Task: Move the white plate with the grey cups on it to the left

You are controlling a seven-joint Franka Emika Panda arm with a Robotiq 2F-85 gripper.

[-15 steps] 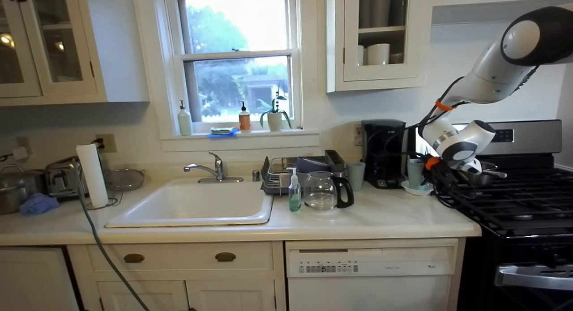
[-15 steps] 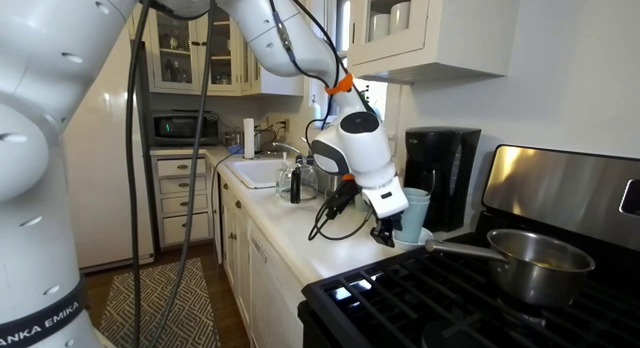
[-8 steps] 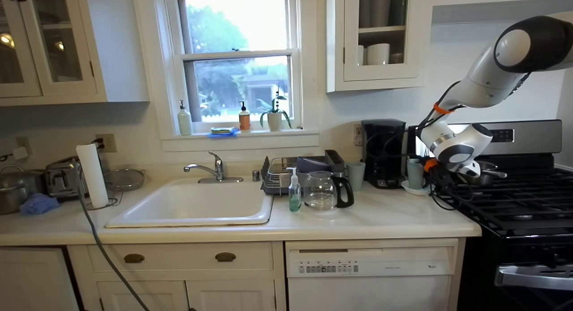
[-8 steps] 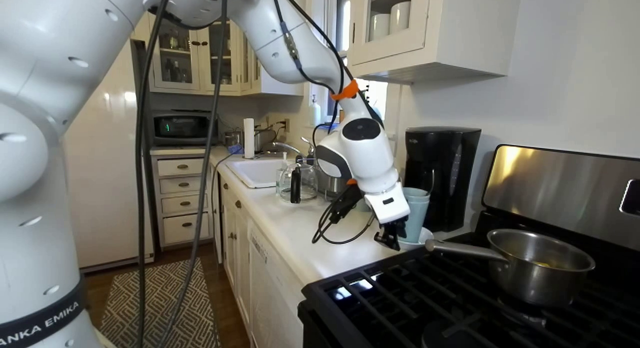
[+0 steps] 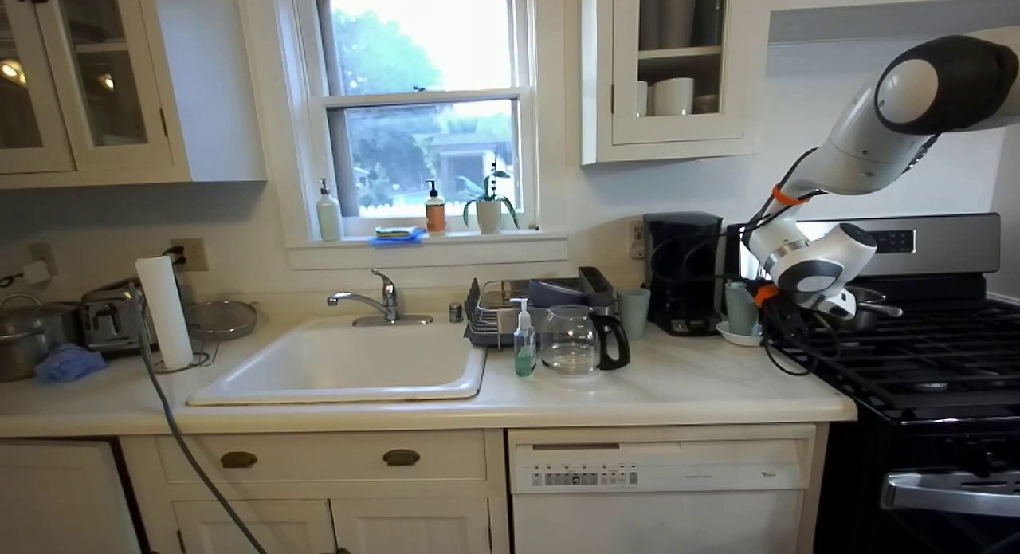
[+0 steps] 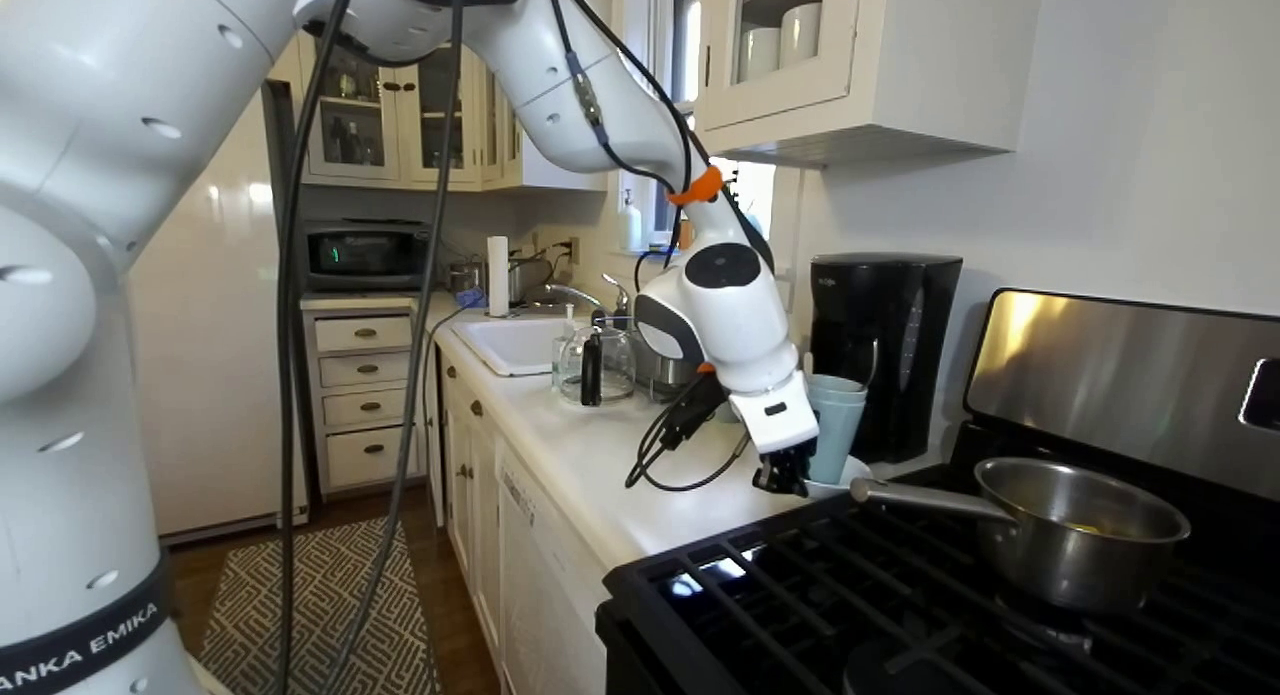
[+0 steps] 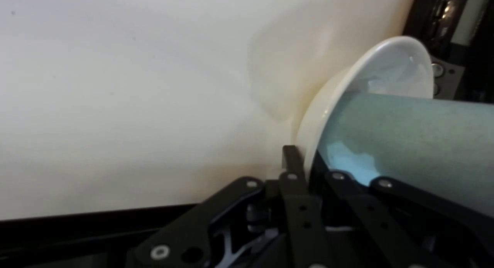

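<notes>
The gripper [image 7: 306,166] is closed to a narrow gap, its jaws set one outside and one inside the rim of the white plate [image 7: 318,113], by which the plate is judged to be held. The plate is found at the end of the counter [image 5: 677,394], between the coffee maker [image 6: 885,355] and the stove [image 6: 760,615]. The grey cups [image 6: 838,430], nested one in the other, are borne on it and are seen somewhat tilted in both exterior views.

Of the task, only the grasp is judged to be done. The move to the left is yet to be made, after which the plate must be set level and released. Whether it is lifted off the counter at all cannot be told.

"ANKA EMIKA" can be read on the dark band [image 6: 80,640] of the robot arm [image 6: 60,505], its start being cut off. The mark on the coffee maker, the print on the dishwasher [image 5: 661,498] and the green display of the microwave [image 6: 370,253] are too small to be made out.
</notes>
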